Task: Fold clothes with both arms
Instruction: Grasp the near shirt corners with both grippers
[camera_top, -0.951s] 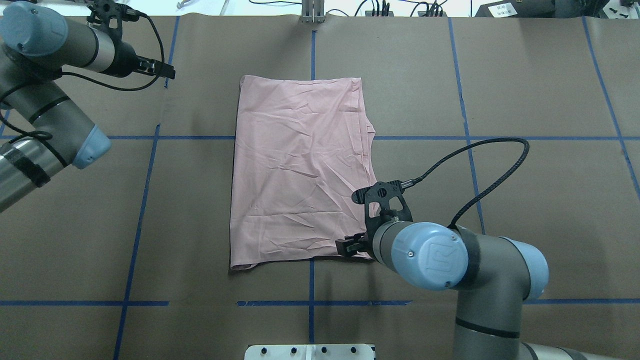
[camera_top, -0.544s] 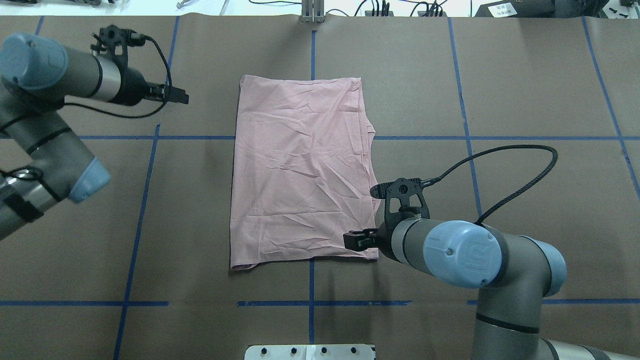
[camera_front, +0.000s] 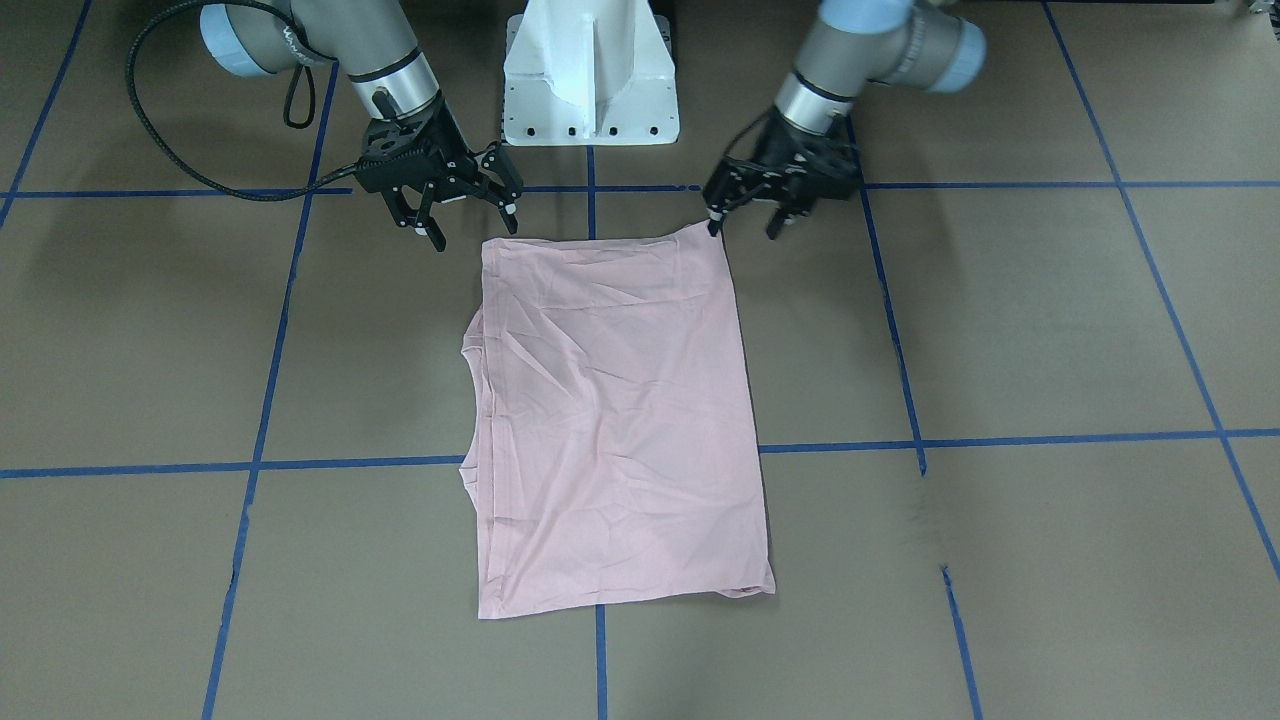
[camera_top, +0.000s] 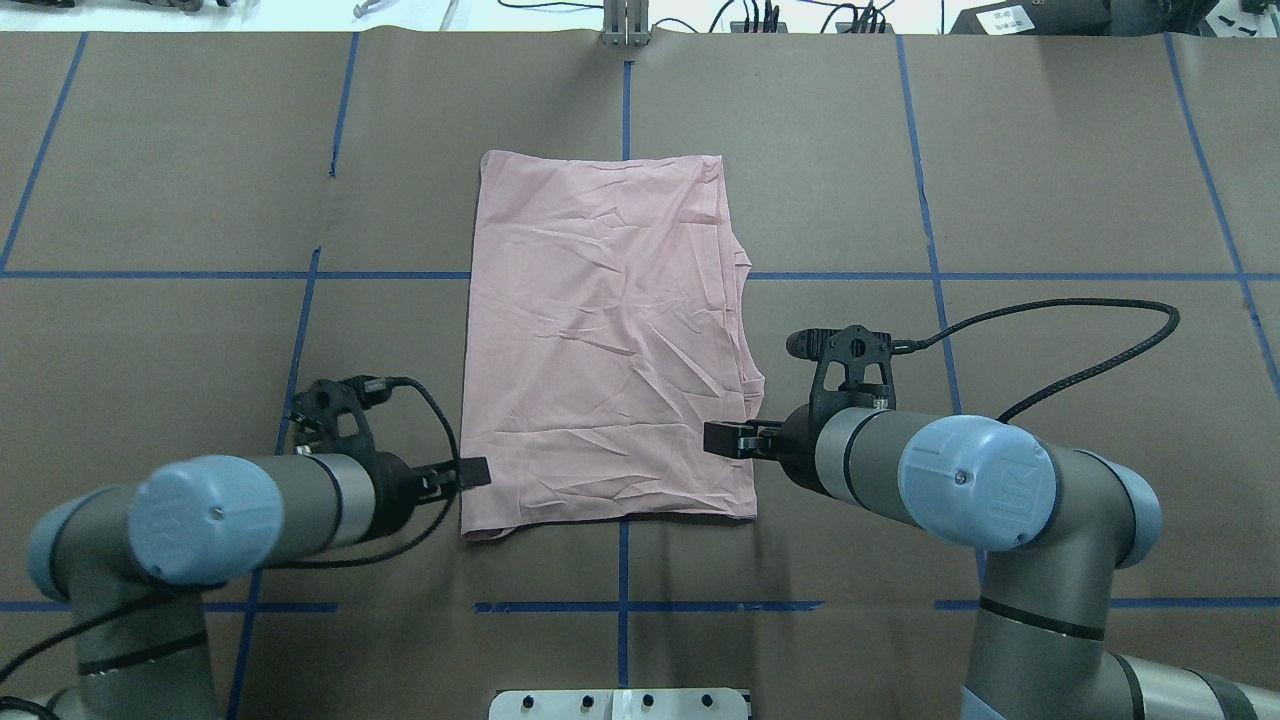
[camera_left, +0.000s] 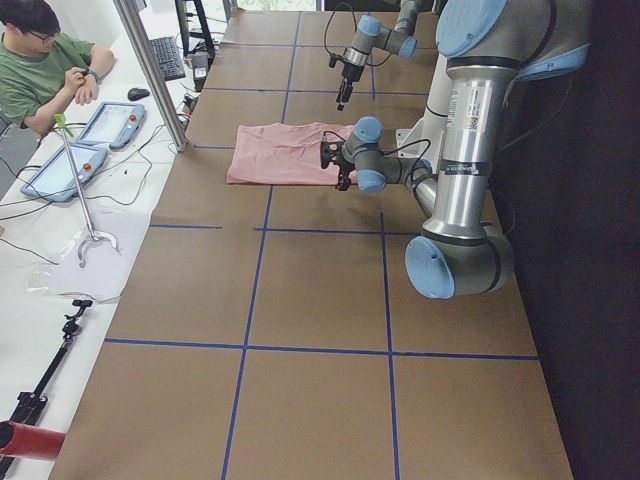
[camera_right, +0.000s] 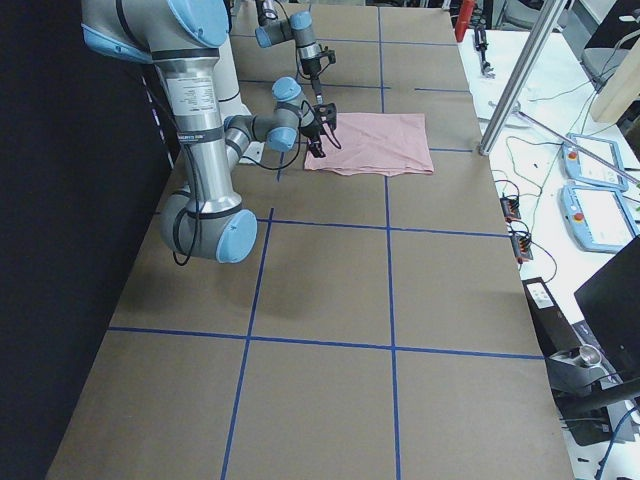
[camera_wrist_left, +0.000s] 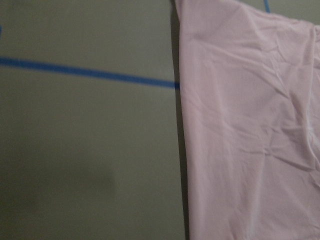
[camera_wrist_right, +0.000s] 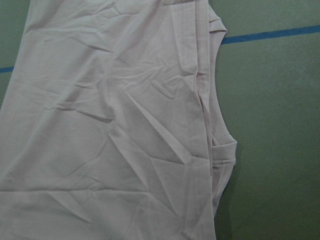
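Observation:
The clothes are one pale pink T-shirt (camera_top: 600, 340) folded into a long rectangle, plain side up, flat on the brown table (camera_front: 1000, 330). My left gripper (camera_top: 474, 472) hangs open just beside the shirt's near-left corner; in the front view the left gripper (camera_front: 743, 228) has one fingertip at that corner. My right gripper (camera_top: 720, 438) is open at the shirt's right edge near the near-right corner, and the front view shows the right gripper (camera_front: 472, 225) holding nothing. The left wrist view shows the shirt's (camera_wrist_left: 250, 125) left edge. The right wrist view shows the shirt's (camera_wrist_right: 110, 125) layered hems.
The white pedestal base (camera_front: 590, 75) stands between the arms, just in front of the shirt's near edge. Blue tape lines (camera_top: 300, 330) cross the table. A person (camera_left: 45, 65) sits at a side desk with tablets (camera_left: 110, 122); a metal post (camera_left: 150, 70) stands at the table's far edge.
My left arm has swung from the far left of the table down to the shirt's near-left corner. My right gripper has shifted slightly along the shirt's right edge, away from the near corner.

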